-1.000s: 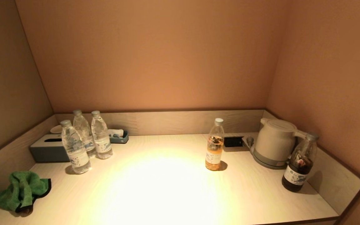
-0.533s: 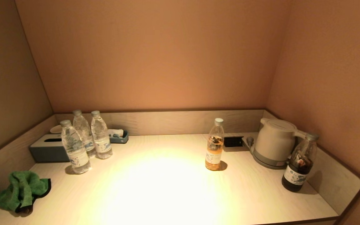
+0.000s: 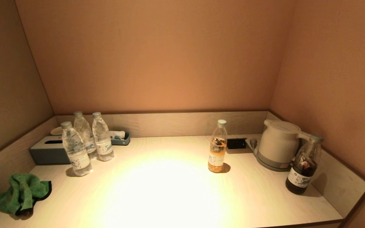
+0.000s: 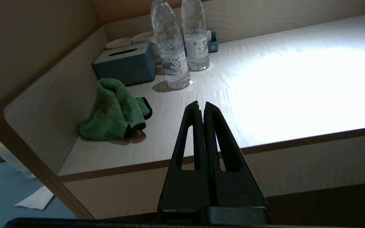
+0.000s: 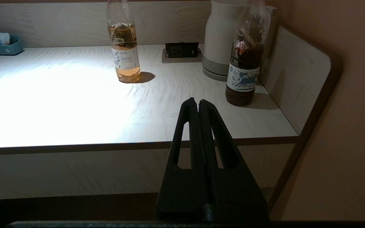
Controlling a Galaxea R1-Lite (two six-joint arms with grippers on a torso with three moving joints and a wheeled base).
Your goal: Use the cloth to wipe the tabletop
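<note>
A crumpled green cloth (image 3: 22,193) with a dark edge lies at the near left corner of the pale wooden tabletop (image 3: 169,196); it also shows in the left wrist view (image 4: 114,110). My left gripper (image 4: 201,105) is shut and empty, held before the table's front edge, to the right of the cloth and apart from it. My right gripper (image 5: 198,102) is shut and empty, held before the front edge near the right end. Neither arm shows in the head view.
Three clear water bottles (image 3: 76,148) and a grey tissue box (image 3: 48,152) stand at the back left. A bottle of amber drink (image 3: 217,147) stands mid-table. A white kettle (image 3: 279,144) and a dark bottle (image 3: 303,164) stand at the right. Low walls rim three sides.
</note>
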